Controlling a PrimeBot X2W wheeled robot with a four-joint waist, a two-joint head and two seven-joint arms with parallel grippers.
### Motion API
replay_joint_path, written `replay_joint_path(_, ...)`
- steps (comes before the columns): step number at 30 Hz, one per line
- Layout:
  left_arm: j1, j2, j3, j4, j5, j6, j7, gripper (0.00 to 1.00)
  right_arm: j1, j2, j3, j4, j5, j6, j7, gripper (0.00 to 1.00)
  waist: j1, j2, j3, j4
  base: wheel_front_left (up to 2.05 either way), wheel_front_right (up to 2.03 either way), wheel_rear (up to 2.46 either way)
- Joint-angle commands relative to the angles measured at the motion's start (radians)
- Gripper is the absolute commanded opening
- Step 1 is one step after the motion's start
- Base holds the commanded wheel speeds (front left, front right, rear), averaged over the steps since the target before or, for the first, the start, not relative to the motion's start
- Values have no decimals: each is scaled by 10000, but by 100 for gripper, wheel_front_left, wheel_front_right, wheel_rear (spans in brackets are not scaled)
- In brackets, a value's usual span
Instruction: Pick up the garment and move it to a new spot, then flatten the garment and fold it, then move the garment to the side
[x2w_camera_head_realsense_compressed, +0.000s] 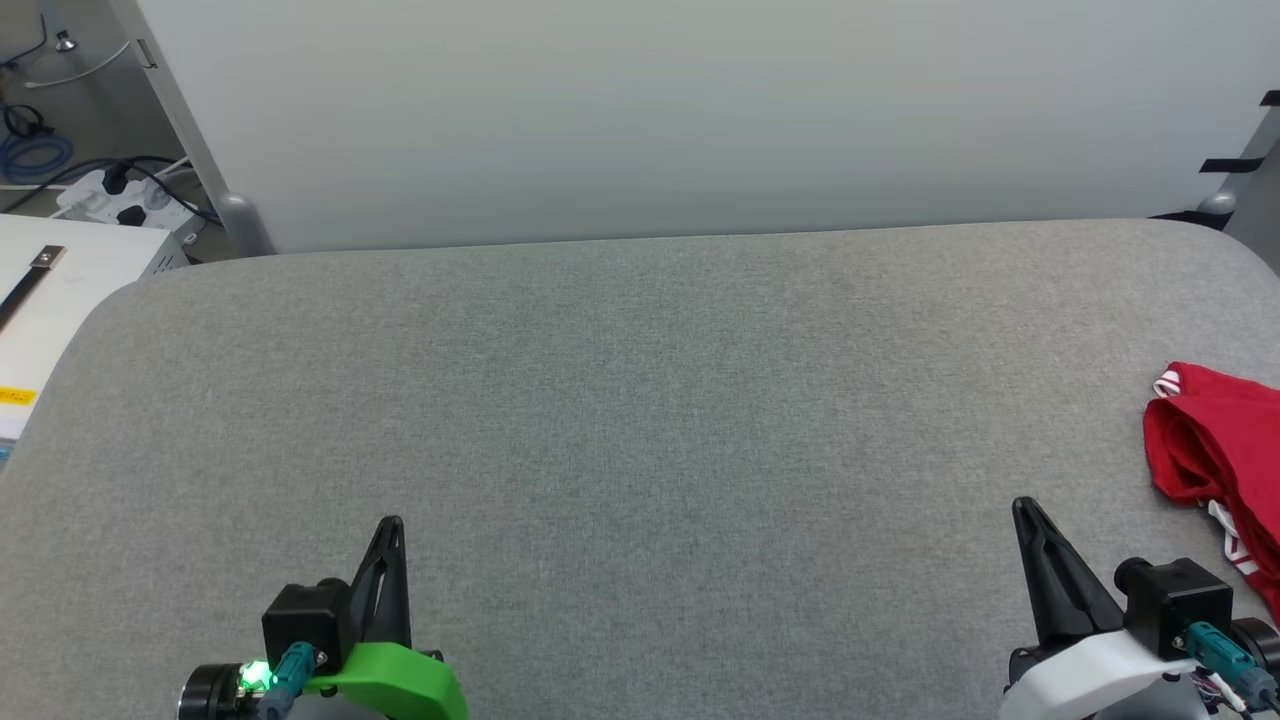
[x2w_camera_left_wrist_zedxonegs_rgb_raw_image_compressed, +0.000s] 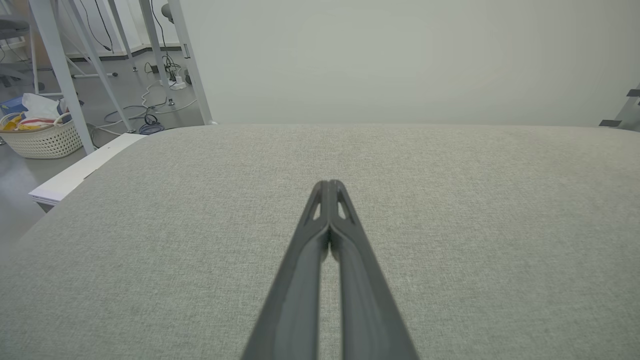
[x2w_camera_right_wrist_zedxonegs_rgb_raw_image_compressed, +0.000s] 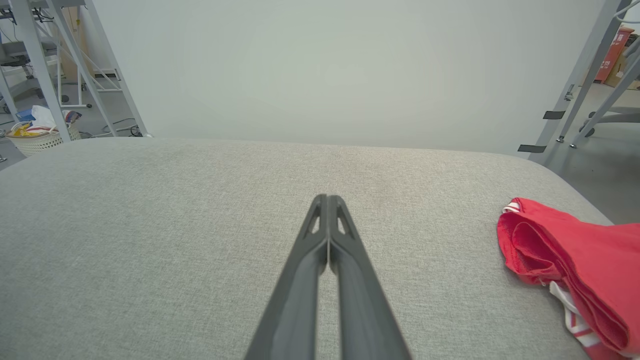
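Observation:
The garment (x2w_camera_head_realsense_compressed: 1215, 450), red with red-and-white striped trim, lies bunched at the right edge of the grey fabric table (x2w_camera_head_realsense_compressed: 640, 400); it also lies at the right of the right wrist view as a folded red heap (x2w_camera_right_wrist_zedxonegs_rgb_raw_image_compressed: 575, 260). My right gripper (x2w_camera_head_realsense_compressed: 1025, 508) is shut and empty, low on the right, a short way left of the garment and apart from it; its fingers (x2w_camera_right_wrist_zedxonegs_rgb_raw_image_compressed: 327, 200) press together. Low on the left, far from the garment, my left gripper (x2w_camera_head_realsense_compressed: 392, 524) is shut with nothing in it, fingers (x2w_camera_left_wrist_zedxonegs_rgb_raw_image_compressed: 330, 186) closed over bare table.
A pale wall panel (x2w_camera_head_realsense_compressed: 700, 110) stands behind the table. A white side surface (x2w_camera_head_realsense_compressed: 50, 290) and a power strip with cables (x2w_camera_head_realsense_compressed: 120, 200) sit at the far left. A woven basket (x2w_camera_left_wrist_zedxonegs_rgb_raw_image_compressed: 42, 137) stands on the floor beyond metal frame legs (x2w_camera_left_wrist_zedxonegs_rgb_raw_image_compressed: 60, 65).

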Motion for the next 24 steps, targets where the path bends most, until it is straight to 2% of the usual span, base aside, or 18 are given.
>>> replay_joint_path(1,-218,-65,76,-60,139,-105,49,0,-224,36,-18,55,-77,-2,14,0,0,0,3,7,0,0,0)
replay_joint_path(24,-404,-334,456,-273,693,-368,495,0,-589,86,-62,324,-384,-4,198,0,0,0,50,117,0,0,0)
